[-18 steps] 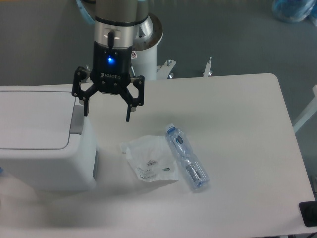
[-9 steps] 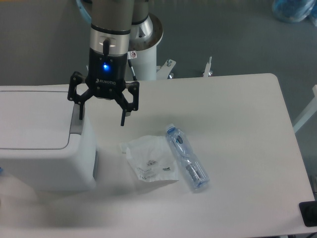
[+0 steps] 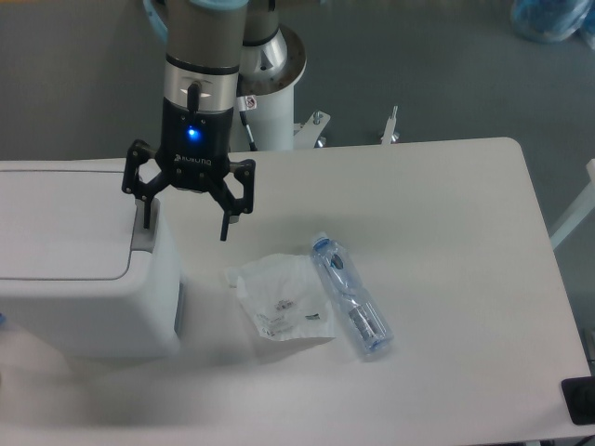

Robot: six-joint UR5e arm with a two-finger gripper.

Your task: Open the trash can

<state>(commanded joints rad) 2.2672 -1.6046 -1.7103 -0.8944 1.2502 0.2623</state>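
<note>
The trash can (image 3: pixel 79 265) is a large white boxy bin at the table's left, its flat lid down. A grey push tab (image 3: pixel 141 236) sits at the lid's right edge. My gripper (image 3: pixel 185 226) hangs open over the bin's right side, fingers pointing down. The left finger (image 3: pixel 146 214) is right above the grey tab, and whether it touches the tab I cannot tell. The right finger (image 3: pixel 224 226) hangs past the bin's edge over the table. Nothing is between the fingers.
A crumpled clear plastic bag (image 3: pixel 279 297) lies on the white table (image 3: pixel 446 232) just right of the bin. A clear plastic bottle (image 3: pixel 350 295) lies beside the bag. The arm's white pedestal (image 3: pixel 274 93) stands behind the table.
The gripper has shifted left by a small step, bringing its left finger over the grey tab. It stays open. The bin, bag and bottle have not moved.
</note>
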